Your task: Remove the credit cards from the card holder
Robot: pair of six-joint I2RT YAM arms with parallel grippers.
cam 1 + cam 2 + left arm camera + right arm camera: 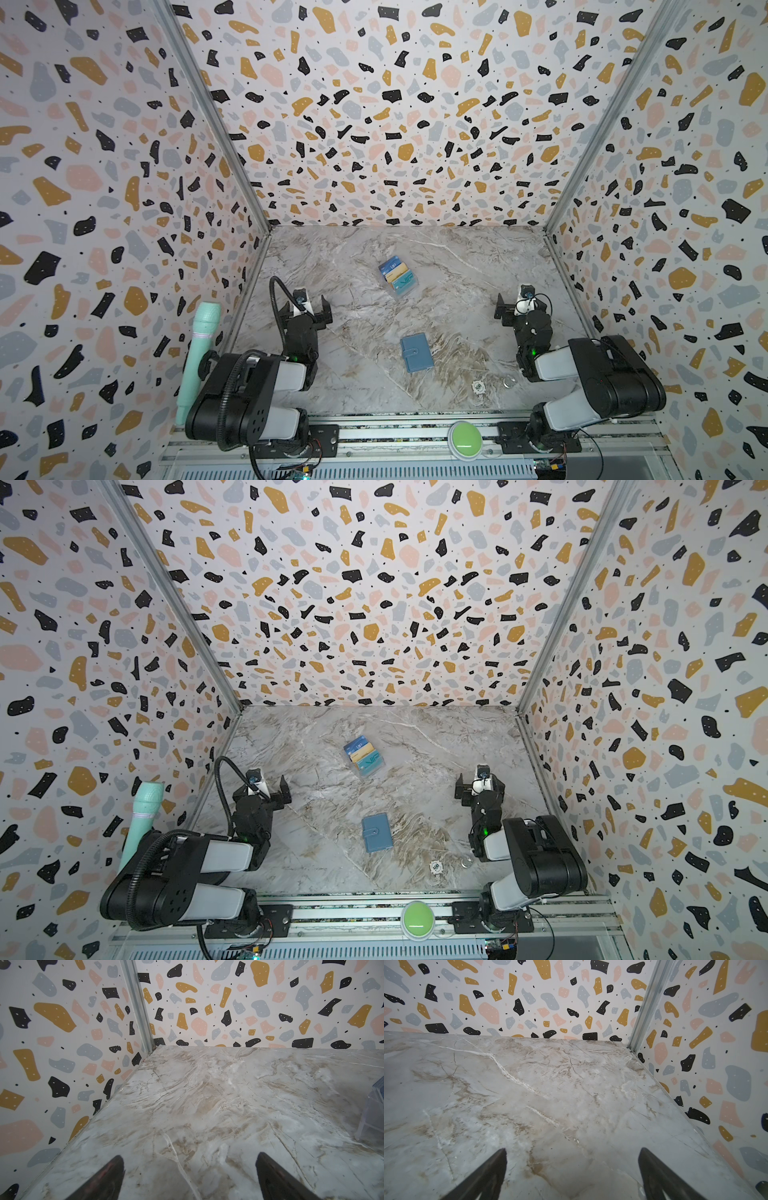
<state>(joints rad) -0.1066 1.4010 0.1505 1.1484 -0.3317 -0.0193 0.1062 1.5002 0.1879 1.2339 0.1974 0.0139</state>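
Observation:
The card holder point(416, 353) point(377, 833), a slate-blue wallet, lies closed on the marble table near the front centre, its strap tab across the cover. Farther back, the credit cards point(397, 274) point(363, 752) (dark blue, yellow-tan and teal) stand stepped in a clear acrylic stand point(372, 1118). My left gripper point(306, 308) point(262, 789) point(189, 1155) hovers open to the left of the wallet, holding nothing. On the wallet's right, my right gripper point(521, 306) point(478, 786) point(573, 1148) is open and empty too. Both wrist views show only bare marble between the fingers.
A mint-green microphone point(199, 353) leans on the left wall beside the left arm. A green button point(464, 439) sits on the front rail. A small round white object point(478, 387) and a small clear ring point(509, 381) lie near the right arm. Patterned walls enclose three sides.

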